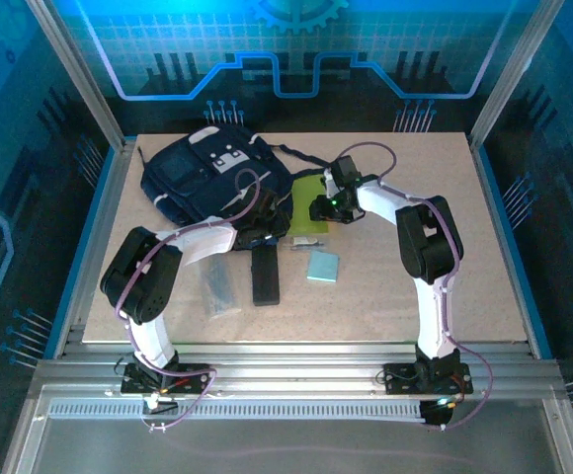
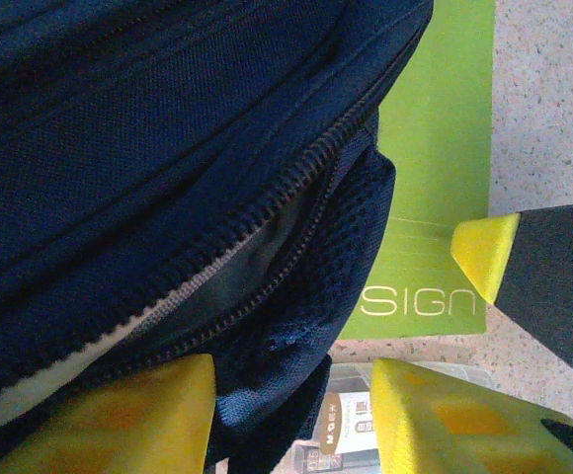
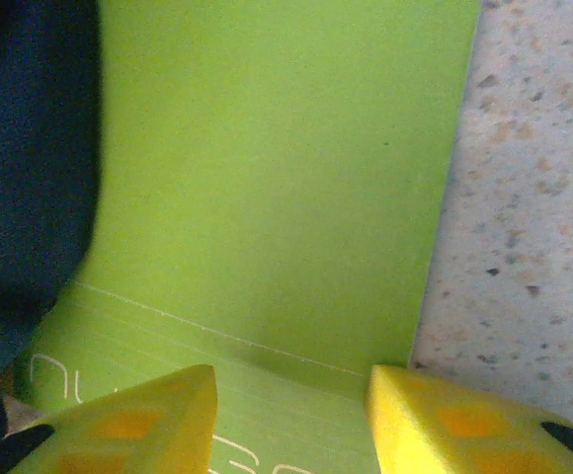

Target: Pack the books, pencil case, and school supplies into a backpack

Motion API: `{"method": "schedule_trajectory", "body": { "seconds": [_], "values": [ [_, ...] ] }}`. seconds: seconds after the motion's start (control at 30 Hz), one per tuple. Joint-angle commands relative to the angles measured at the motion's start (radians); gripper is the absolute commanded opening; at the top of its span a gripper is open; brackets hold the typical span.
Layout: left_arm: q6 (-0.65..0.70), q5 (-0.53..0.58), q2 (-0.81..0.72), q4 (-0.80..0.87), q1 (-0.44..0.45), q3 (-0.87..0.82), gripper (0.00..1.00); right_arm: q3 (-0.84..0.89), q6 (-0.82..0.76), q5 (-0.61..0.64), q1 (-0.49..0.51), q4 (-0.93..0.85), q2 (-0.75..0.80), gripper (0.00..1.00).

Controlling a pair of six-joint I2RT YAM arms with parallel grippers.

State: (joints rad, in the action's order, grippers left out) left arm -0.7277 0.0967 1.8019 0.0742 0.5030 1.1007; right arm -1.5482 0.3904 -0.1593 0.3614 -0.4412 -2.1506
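Overhead, things: the backpack (image 1: 203, 173) lies at the far left of the table (image 1: 484, 296). The green book (image 1: 309, 186) lies flat beside the backpack's right edge. The pencil case (image 1: 265, 274), ruler (image 1: 217, 288) and blue pad (image 1: 322, 265) lie loose nearer the arms.
Overhead, risk: both grippers work close together at that edge, so a careless reach could knock one into the other.
Overhead, left arm: the elbow is folded low on the left. The forearm reaches across to put the left gripper (image 1: 259, 219) at the backpack's near right corner.
Overhead, right arm: the elbow is raised and the forearm bends back inward. The right gripper (image 1: 323, 205) points down over the book.
Left wrist, risk: the zip shows only a narrow slit, so a wide flat book would likely jam against the teeth or slide underneath unless the mouth is pulled wider.
Left wrist, gripper: the fingers (image 2: 109, 415) stand apart. The mesh edge hangs between them against one pad, with a gap to the other, so nothing is clamped.
Right wrist, risk: the book is thin and lies flat, so a pinch could skid off or shove it further under the fabric.
Right wrist, gripper: the jaws are apart over the book's near end and hold nothing. One finger (image 3: 464, 425) sits at the book's right edge.
Right wrist, book: the backpack overlaps its left side.
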Motion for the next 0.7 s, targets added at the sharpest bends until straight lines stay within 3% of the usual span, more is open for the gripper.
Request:
{"method": "schedule_trajectory", "body": {
  "seconds": [0.0, 0.13, 0.27, 0.67],
  "values": [
    [-0.002, -0.014, 0.036, 0.058, -0.014, 0.005, 0.45, -0.014, -0.013, 0.082, 0.005, -0.058, -0.023, 0.48],
    [0.004, -0.014, 0.031, 0.068, -0.014, 0.010, 0.45, -0.007, -0.009, 0.091, 0.017, -0.046, -0.022, 0.49],
    [0.004, -0.025, 0.027, 0.085, -0.015, 0.020, 0.45, -0.033, -0.028, 0.211, 0.011, -0.148, -0.019, 0.50],
    [0.022, -0.096, -0.084, 0.172, 0.031, 0.126, 0.57, 0.253, 0.050, 0.147, -0.012, -0.173, 0.101, 0.48]
  ]
}}
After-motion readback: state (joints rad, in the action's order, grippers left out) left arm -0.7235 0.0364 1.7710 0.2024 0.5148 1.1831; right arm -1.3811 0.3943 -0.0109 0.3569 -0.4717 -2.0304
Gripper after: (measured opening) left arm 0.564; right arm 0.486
